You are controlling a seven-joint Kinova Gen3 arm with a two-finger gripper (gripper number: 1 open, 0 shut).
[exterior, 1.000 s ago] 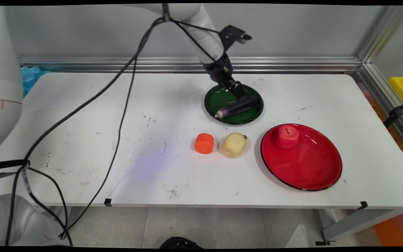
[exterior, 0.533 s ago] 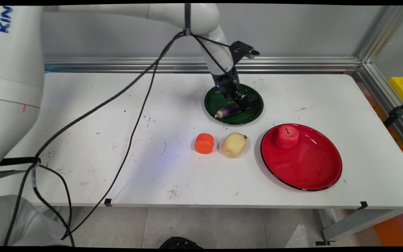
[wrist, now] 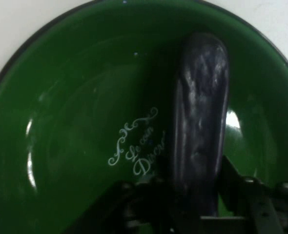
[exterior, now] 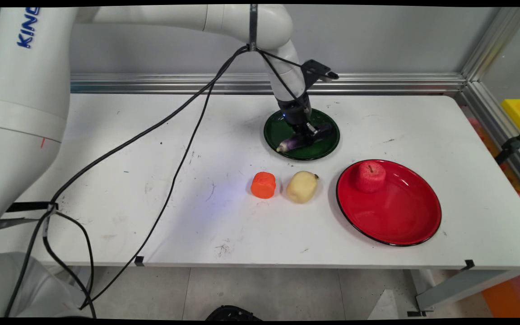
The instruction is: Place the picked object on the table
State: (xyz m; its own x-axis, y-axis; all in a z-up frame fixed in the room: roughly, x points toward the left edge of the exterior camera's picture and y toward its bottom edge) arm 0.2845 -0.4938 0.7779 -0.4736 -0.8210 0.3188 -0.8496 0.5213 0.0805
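White script lettering is showing on the inner floor of the green plate (wrist: 61, 122), framed by small curling flourishes; it is reading roughly "Le coin" above a second word starting with "D", but the rest is staying too blurred to make out. No other text or number is showing on the plate in either view.

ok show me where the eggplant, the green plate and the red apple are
eggplant (wrist: 200, 112), hand view, middle of its purple body
green plate (exterior: 274, 131), main view, bare left inside
red apple (exterior: 370, 176), main view, its front side
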